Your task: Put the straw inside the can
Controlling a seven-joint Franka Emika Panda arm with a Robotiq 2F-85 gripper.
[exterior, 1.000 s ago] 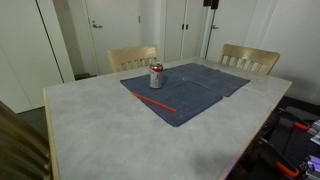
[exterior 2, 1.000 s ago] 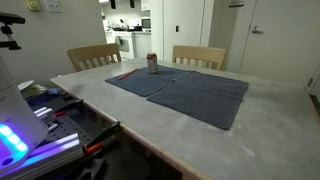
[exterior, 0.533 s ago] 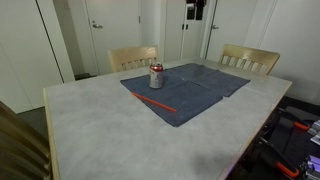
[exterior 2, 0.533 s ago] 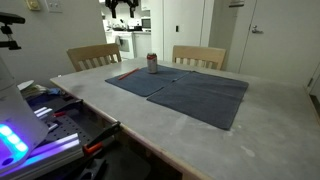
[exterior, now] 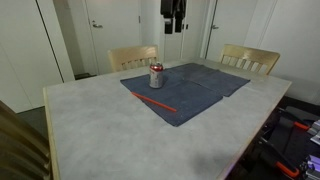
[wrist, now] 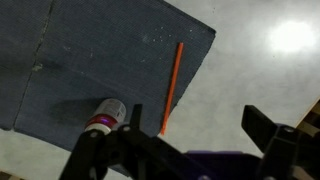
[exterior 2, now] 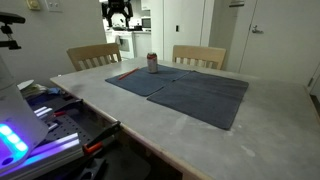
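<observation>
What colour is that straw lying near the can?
The straw is red-orange, clearest in the wrist view.

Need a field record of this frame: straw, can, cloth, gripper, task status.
straw: red-orange, lying flat along the cloth's edge, apart from the can
can: silver with red markings, upright on the cloth
cloth: blue-grey, spread on the table
gripper: open, empty, high above the table
task status: straw not yet picked up, not in the can
</observation>
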